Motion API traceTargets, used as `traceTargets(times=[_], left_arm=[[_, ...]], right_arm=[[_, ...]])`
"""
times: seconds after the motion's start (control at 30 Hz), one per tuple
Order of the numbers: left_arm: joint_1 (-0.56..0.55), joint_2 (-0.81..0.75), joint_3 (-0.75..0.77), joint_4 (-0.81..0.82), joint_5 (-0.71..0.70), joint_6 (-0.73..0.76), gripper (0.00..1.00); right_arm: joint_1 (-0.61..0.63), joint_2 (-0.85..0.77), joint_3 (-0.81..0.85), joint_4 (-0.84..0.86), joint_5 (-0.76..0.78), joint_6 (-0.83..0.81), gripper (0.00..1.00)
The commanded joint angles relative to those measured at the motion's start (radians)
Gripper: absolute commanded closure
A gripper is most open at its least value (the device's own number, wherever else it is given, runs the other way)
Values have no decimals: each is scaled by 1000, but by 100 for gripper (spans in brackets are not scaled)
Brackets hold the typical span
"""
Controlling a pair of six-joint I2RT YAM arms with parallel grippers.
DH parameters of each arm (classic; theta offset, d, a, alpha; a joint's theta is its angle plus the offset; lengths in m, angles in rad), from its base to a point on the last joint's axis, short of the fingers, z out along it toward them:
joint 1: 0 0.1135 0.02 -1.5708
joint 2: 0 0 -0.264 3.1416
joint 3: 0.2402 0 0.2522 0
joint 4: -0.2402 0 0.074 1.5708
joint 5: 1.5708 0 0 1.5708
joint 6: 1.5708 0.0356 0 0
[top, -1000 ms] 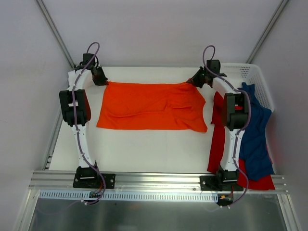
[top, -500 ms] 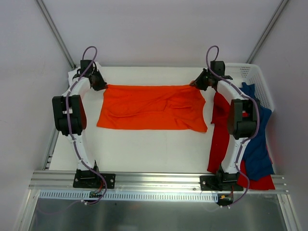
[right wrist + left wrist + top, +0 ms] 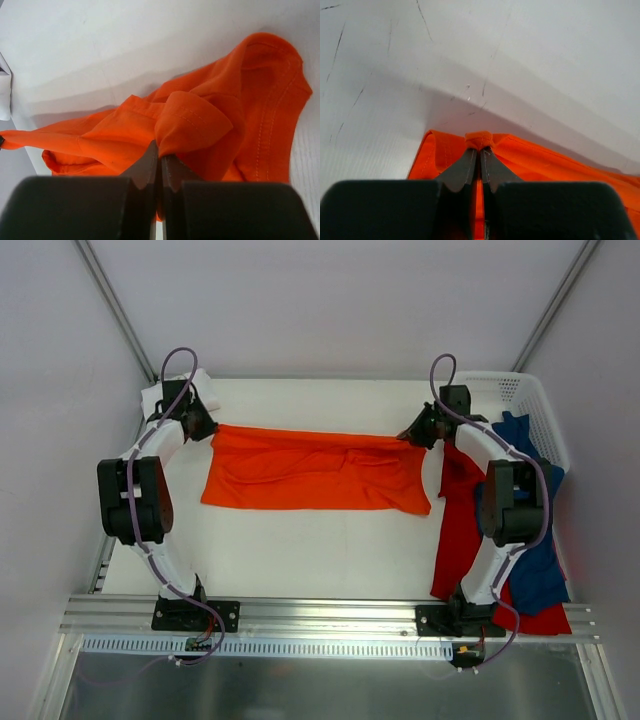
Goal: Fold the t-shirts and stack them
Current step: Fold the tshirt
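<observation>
Two far corners of the orange shirt (image 3: 315, 468) are being held, one by each gripper. The left gripper (image 3: 479, 156) is being seen with its jaws pressed together on a small bunched nub of hem. The right gripper (image 3: 160, 159) is being seen clamped on a thicker fold of hem or sleeve, with loose cloth hanging round it. The shirt is being spread across the middle of the table (image 3: 300, 550). Its far edge is being drawn taut between the arms and its near edge is lying flat. The red shirt (image 3: 455, 525) and the blue shirt (image 3: 535, 550) are lying at the right, by the basket (image 3: 520, 390) and partly under the right arm.

A fold of the far edge toward the near edge is judged to be in preparation. Several things could go wrong from here.

- **Left grip:** very little cloth is being held, so the hem could be pulled free if the span is stretched harder.
- **Right grip:** a bunched fold is being held rather than a clean corner, so a creased, uneven edge could be laid down.
- **Arm timing:** if the two arms are not being moved evenly, the fold could be skewed and the sleeves left sticking out.
- **Red shirt:** it is lying just beside the right corner, so it could be caught and dragged along by the right arm.
</observation>
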Motion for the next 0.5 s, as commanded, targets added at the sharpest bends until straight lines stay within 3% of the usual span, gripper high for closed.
traceTargets(times=[0.0,0.47], left_arm=[[14,-80,-63,74,-71,-17,100],[14,-201,-260,72,-82,26,100]], right_arm=[[-1,-92,-45,30,29,-25,100],[14,-205,-248,63,58,-25,100]])
